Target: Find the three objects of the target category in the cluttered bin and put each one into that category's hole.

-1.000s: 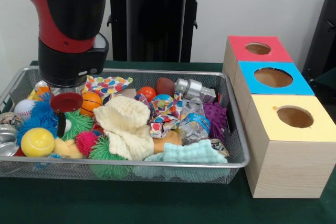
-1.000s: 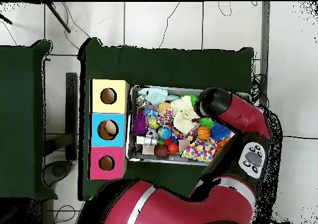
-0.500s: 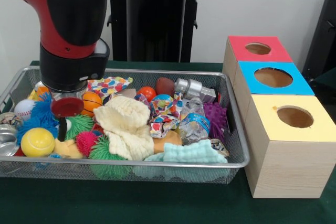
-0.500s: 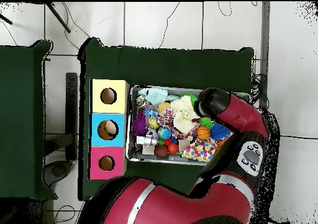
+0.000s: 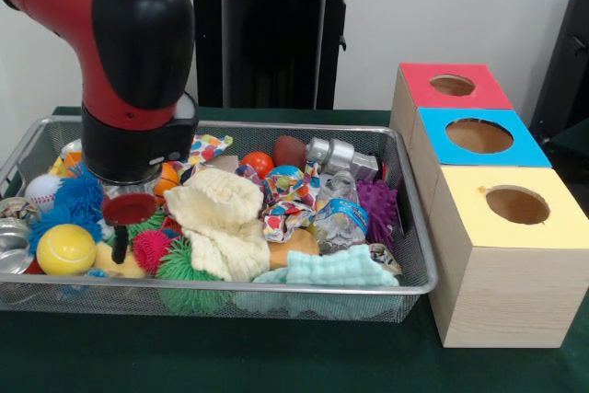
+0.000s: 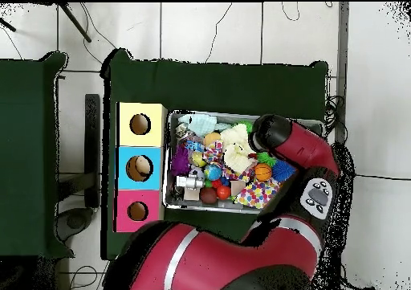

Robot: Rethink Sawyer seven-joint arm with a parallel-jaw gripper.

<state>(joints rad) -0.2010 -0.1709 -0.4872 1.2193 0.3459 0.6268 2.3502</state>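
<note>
The wire mesh bin (image 5: 276,290) is full of clutter and also shows in the overhead view (image 6: 209,209). My gripper (image 5: 119,248) hangs below the arm's red disc, low in the bin's left part. It is right above a pale yellow plush toy (image 5: 101,263), between a pink spiky ball and a yellow ball. I cannot tell whether it touches the toy. An orange-brown plush toy (image 5: 296,244) lies half under the cream cloth in the middle. The red-topped hole (image 5: 452,85) is on the farthest box; it also shows in the overhead view (image 6: 137,211). There the arm (image 6: 273,134) hides the gripper.
A yellow tennis ball (image 5: 65,248), a blue spiky ball (image 5: 74,202), a pink spiky ball (image 5: 150,248) and a green spiky ball (image 5: 184,269) crowd round the gripper. A cream cloth (image 5: 221,223) lies mid-bin and a crushed bottle (image 5: 340,213) in the bin's right part. Blue-topped (image 5: 479,135) and yellow-topped (image 5: 515,204) boxes stand right.
The arm has shifted a little to the right and come down, lowering the gripper deeper into the bin's left part, onto the spot of the pale yellow toy.
</note>
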